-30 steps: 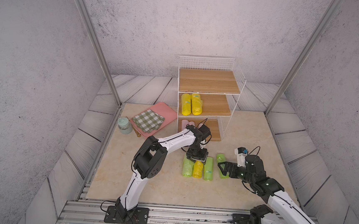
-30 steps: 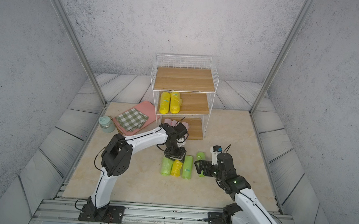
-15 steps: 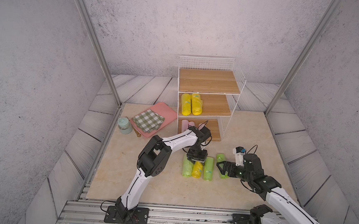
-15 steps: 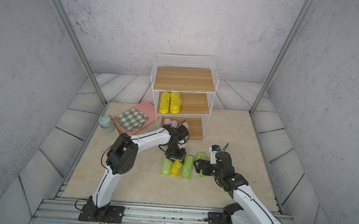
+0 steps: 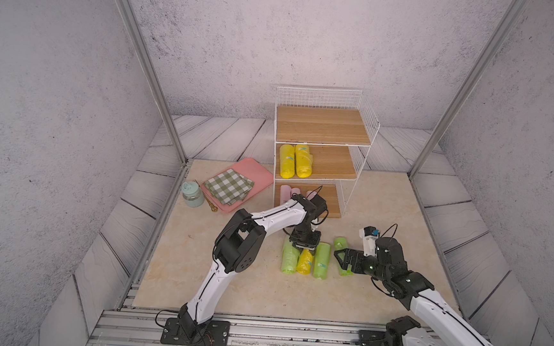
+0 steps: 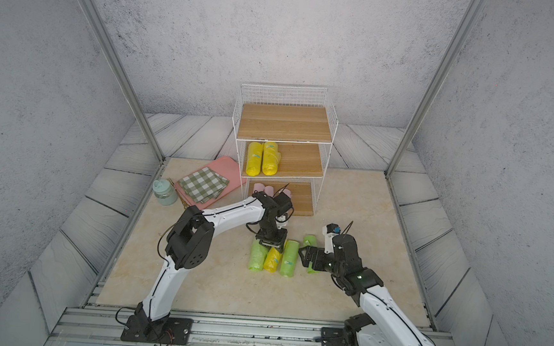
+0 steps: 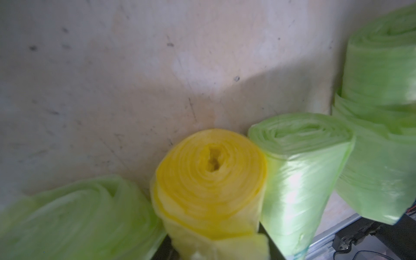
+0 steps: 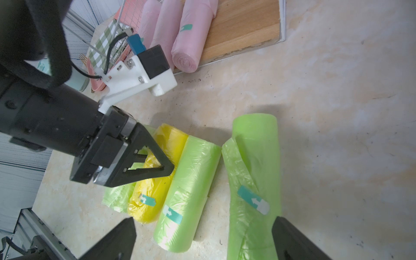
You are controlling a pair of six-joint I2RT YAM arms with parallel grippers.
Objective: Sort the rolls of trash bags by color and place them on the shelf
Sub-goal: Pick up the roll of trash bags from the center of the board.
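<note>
Left gripper (image 5: 304,246) is down low on the worktop (image 5: 227,287), fingers clenched on the far end of the lone yellow roll (image 5: 305,262). That roll lies flat, wedged in a tight row, with the left green roll (image 5: 289,260) touching one side and the middle green roll (image 5: 322,262) touching the other. Over to the right, the right gripper (image 5: 343,260) hangs above the near end of the loose green roll (image 5: 340,244), fingers spread wide and grasping nothing. At the far side stands the shelf (image 5: 322,127). Two yellow rolls (image 5: 286,161) sit side by side on the left of its middle board. Three pink rolls (image 8: 166,29) are lined up on the left of the bottom board.
</note>
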